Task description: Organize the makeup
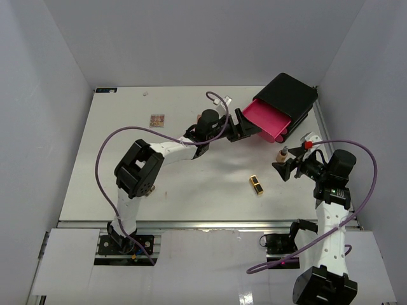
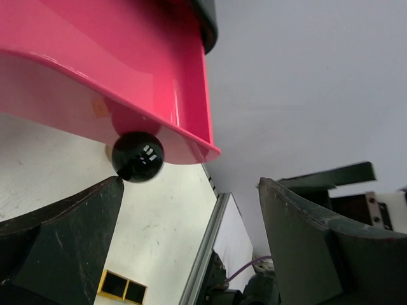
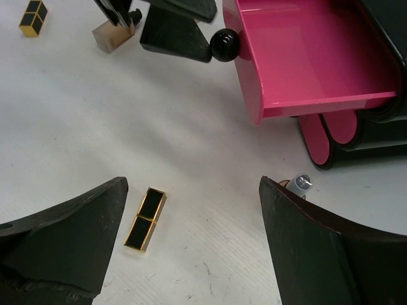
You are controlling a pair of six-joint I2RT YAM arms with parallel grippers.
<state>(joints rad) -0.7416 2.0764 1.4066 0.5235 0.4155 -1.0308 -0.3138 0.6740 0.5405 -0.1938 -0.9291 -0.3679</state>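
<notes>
A black-and-gold lipstick (image 1: pixel 256 185) (image 3: pixel 145 218) lies on the table, just inside the left finger of my open right gripper (image 1: pixel 284 166) (image 3: pixel 193 190), which hovers above it holding nothing. A small tan bottle (image 1: pixel 280 153) with a silver cap (image 3: pixel 304 184) peeks out behind that gripper's right finger. My left gripper (image 1: pixel 238 130) (image 2: pixel 191 184) is open at the pulled-out pink drawer (image 1: pixel 267 121) (image 2: pixel 127 63), with the drawer's black knob (image 2: pixel 137 155) (image 3: pixel 224 44) just beyond its left fingertip and not gripped. A second lipstick (image 3: pixel 32 17) and a tan case (image 3: pixel 113 35) lie beyond. The eyeshadow palette (image 1: pixel 156 119) sits far left.
The black box (image 1: pixel 289 95) stands at the back right corner, its top drawer open and showing nothing inside, with lower pink drawer fronts (image 3: pixel 315 136) shut. Grey walls enclose the table on three sides. A purple cable (image 1: pixel 108 143) loops over the left arm.
</notes>
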